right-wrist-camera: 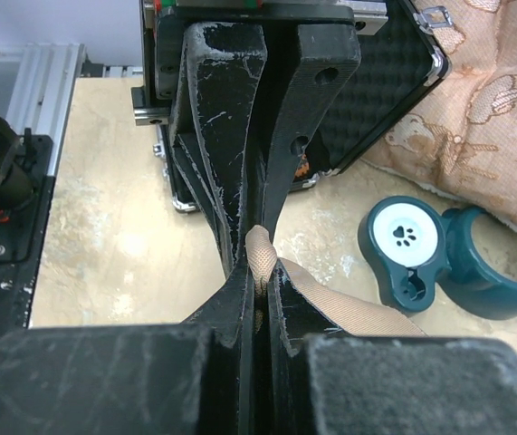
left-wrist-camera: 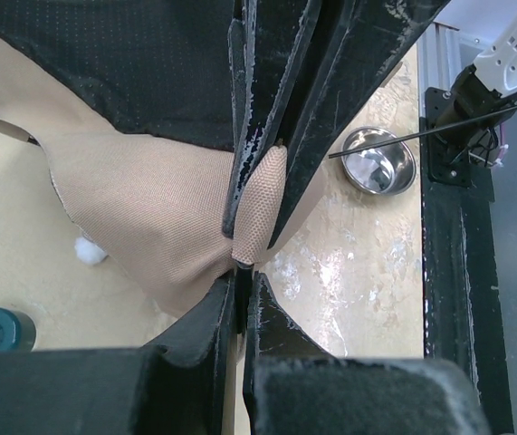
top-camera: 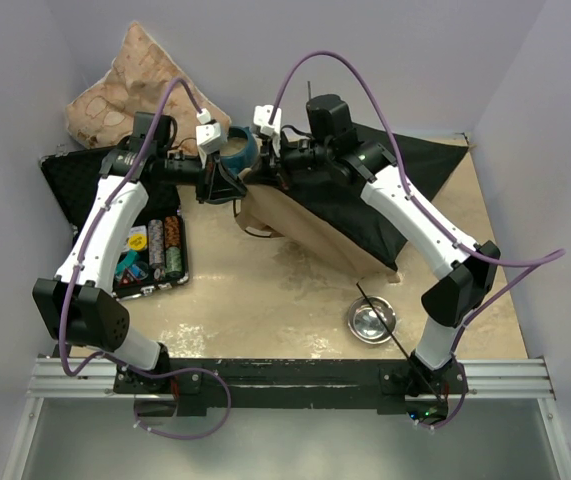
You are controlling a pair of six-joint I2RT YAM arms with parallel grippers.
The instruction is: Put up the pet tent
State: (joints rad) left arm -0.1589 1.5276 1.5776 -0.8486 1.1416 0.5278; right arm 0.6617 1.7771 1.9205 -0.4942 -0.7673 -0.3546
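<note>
"Mounting rail (top-camera: pixel 525 378) sits nearest, with both arm bases bolted onto it. What lies just beyond?"

"On the near right of the table (top-camera: pixel 265 300) there is a steel bowl (top-camera: pixel 370 320), and a thin dark pole (top-camera: pixel 402 343) lies across it."

"And the pet tent (top-camera: pixel 300 228)?"

"It is collapsed but partly lifted, its left end held above the table, from the middle out to the far right — tan fabric on the left side, black lining spread towards the far right corner. Its white pom-pom (left-wrist-camera: pixel 89 249) rests on the table just beside the tan edge."

"How is the left gripper (top-camera: pixel 227 182)?"

"Its jaws are closed tight on a peak of the tan fabric. The left wrist view shows the cloth nipped right at the fingertips."

"And the right gripper (top-camera: pixel 270 165)?"

"Clamped down on that same fold, and the right wrist view shows the tan cloth squeezed between its jaws. The two grippers meet head-on, tip to tip, at the tent's far left edge."

"Anything else round about?"

"An open black case (top-camera: pixel 75 190) on the left holds rows of chips. A teal ring-shaped holder (right-wrist-camera: pixel 406 234) with a white paw-print disc lies just beyond the grippers, and a star-patterned pillow (top-camera: pixel 125 90) fills the far left corner."
</note>
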